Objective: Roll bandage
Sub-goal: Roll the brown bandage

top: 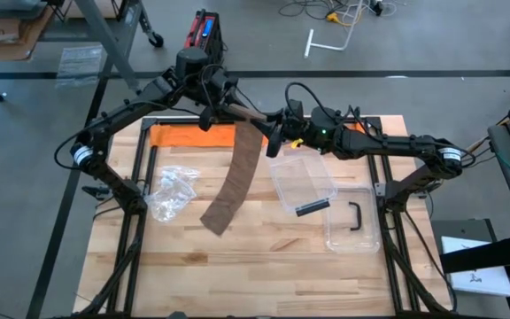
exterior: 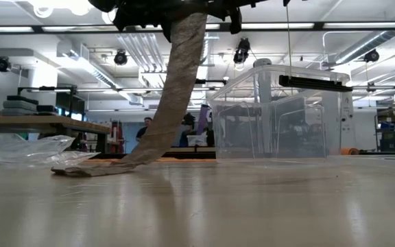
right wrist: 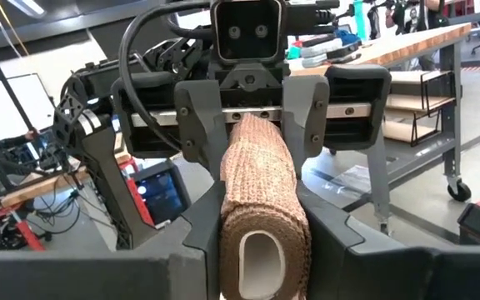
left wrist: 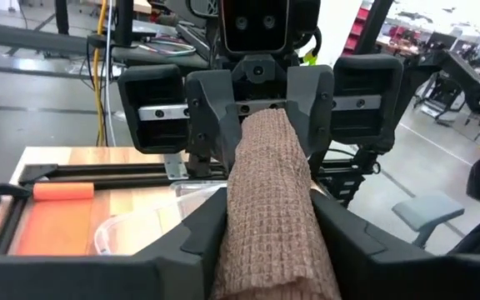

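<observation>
A brown, waffle-textured bandage is partly wound into a roll (top: 253,118) that is held level above the table's far middle. Its loose tail (top: 237,177) hangs down from the roll, and the tail's end (exterior: 88,168) lies on the wooden table. My left gripper (top: 237,113) is shut on the roll's left end. My right gripper (top: 274,126) faces it and is shut on the roll's right end. The roll's hollow core (right wrist: 261,258) shows in the right wrist view. My left gripper pinches the roll's left end (left wrist: 265,250) between its two fingers, one on each side. The fingers lie level along the roll, coming from the table's left. The roll is lifted clear. My right gripper pinches the roll's right end (right wrist: 261,225) between its two fingers, one on each side of the open core. The fingers lie level along the roll, coming from the table's right. The roll is clear of the table and the tail hangs below it.
A clear plastic box (top: 304,182) stands right of the tail, and its lid with a black handle (top: 354,217) lies beside it. A crumpled clear bag (top: 171,190) lies on the left. An orange pad (top: 193,135) lies at the far edge.
</observation>
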You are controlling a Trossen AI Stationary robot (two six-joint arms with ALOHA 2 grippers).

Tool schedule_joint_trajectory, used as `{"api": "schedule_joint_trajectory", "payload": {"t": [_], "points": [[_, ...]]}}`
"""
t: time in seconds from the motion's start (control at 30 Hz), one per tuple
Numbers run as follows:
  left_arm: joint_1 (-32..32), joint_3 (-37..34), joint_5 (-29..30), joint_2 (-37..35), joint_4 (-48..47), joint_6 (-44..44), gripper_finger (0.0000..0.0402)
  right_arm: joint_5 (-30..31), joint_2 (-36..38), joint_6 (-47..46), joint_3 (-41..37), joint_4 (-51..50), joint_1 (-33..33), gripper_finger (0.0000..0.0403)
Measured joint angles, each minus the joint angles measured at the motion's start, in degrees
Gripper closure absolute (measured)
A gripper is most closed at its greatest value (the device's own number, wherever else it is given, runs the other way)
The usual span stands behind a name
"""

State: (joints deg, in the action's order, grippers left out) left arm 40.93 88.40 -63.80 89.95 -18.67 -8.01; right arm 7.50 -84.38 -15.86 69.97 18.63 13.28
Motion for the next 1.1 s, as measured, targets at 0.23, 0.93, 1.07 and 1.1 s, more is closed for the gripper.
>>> {"api": "schedule_joint_trajectory", "payload": {"t": [0.23,0.93,1.07,1.1], "points": [[0.0,0.0,5.2,-0.1,0.3,-13.3,0.0309,1.1,0.0,-8.3,0.0,-0.2,0.2,0.0259],[-0.5,0.0,6.1,-0.5,3.6,-26.9,0.03,-0.5,0.2,-17.3,0.1,0.5,0.1,0.015],[-0.5,0.0,6.4,-1.4,4.0,-25.4,0.0307,-0.9,0.2,-15.5,0.0,-1.2,0.2,0.0159],[-0.4,0.0,6.4,-1.6,4.0,-25.4,0.0307,-0.8,0.3,-15.5,0.0,-1.0,0.3,0.016]]}}
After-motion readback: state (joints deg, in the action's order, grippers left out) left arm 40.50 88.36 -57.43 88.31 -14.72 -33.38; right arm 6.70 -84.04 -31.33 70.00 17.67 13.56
